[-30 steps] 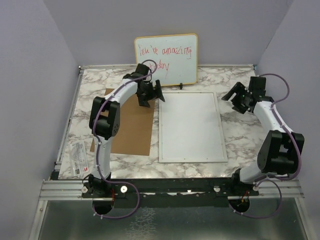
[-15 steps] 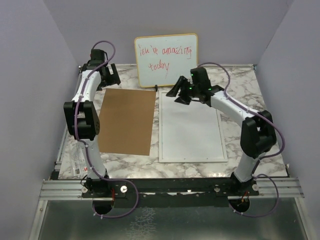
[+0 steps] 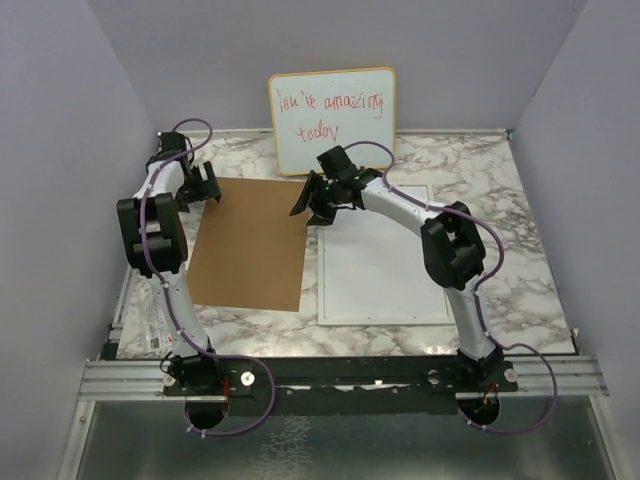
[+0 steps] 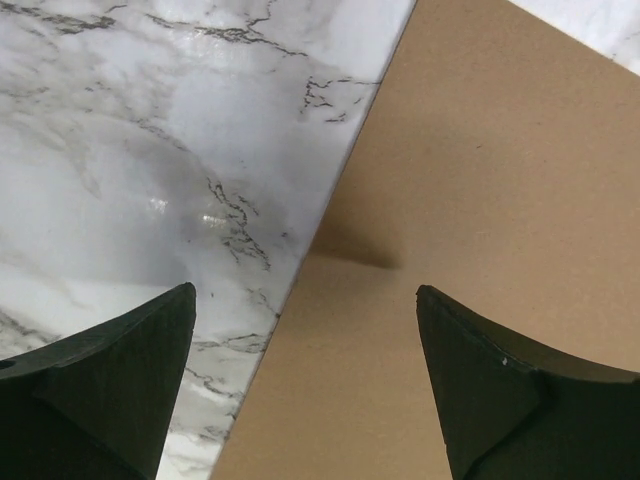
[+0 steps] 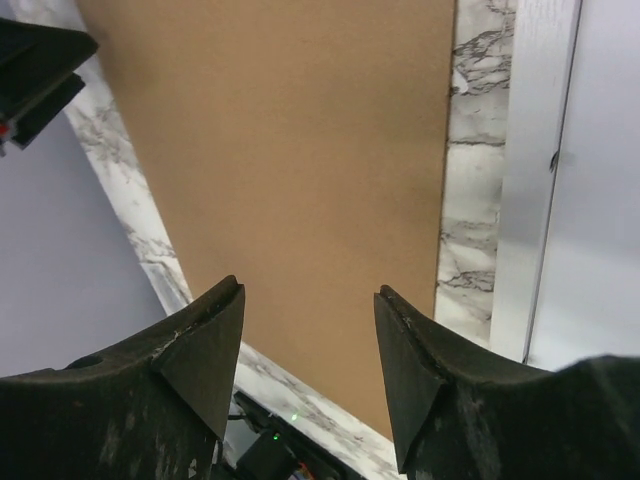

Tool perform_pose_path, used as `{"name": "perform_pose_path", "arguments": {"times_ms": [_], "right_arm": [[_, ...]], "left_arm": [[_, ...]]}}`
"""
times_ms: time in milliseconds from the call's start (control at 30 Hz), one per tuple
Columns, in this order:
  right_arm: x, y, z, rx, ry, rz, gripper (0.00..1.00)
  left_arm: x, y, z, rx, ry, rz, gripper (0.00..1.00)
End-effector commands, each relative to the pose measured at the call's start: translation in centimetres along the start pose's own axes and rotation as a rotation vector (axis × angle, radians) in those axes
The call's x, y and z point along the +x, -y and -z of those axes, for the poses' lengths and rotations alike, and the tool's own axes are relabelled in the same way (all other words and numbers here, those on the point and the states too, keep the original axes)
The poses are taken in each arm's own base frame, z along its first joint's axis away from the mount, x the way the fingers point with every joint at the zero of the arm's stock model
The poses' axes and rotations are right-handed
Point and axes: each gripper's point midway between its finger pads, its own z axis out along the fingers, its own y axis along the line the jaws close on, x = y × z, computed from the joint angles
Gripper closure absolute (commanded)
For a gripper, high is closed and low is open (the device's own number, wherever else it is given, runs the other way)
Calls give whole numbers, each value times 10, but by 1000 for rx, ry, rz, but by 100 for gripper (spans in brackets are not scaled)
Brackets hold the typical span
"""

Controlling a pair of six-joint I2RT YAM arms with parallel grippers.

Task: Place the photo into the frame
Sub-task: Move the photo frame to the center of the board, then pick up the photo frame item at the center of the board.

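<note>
The frame (image 3: 385,260) lies flat right of centre, white rim round a pale pane; its rim also shows in the right wrist view (image 5: 535,150). The photo, a brown sheet, lies flat to the left of the frame. My left gripper (image 3: 205,185) is open and empty, its jaws straddling the photo's left edge (image 4: 300,270) near the far corner. My right gripper (image 3: 308,205) is open and empty above the photo's far right corner (image 5: 290,130), beside the frame's far left corner.
A wood-edged whiteboard (image 3: 333,118) with red handwriting stands at the back centre. A printed packet (image 3: 158,315) lies at the table's front left edge. Purple walls close in left, right and back. A metal rail runs along the front.
My left arm swung from the centre out to the photo's far left corner. My right arm swung from the right side across the frame's top to the photo's far right corner.
</note>
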Motion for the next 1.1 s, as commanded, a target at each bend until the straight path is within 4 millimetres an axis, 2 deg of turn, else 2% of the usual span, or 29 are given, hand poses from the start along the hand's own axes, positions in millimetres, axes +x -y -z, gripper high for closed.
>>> {"name": "perform_pose_path", "arguments": {"times_ms": [0,233,400,567,733,867,933,1067], "right_arm": [[8,16,-18,86,-29,-29,41],[10,44,-47,187,-44,-68,41],[17,58,-54,265,-42,-74,41],[29,73,-62,324,-68,-83,41],[43,83,-68,340,-112,-96,41],[53,83,-72,299,-155,-104,41],[54,75,-73,255,-167,-86,41],[54,54,-70,155,-187,-50,41]], "left_arm": [[5,15,-10,233,-12,49,11],[40,0,-25,234,-110,138,16],[64,-4,-25,236,-210,207,22],[90,1,-20,264,-301,241,28],[106,5,-17,299,-367,258,34],[120,14,-16,363,-419,258,36],[128,13,-19,358,-442,264,40],[131,1,-23,288,-437,249,41]]}}
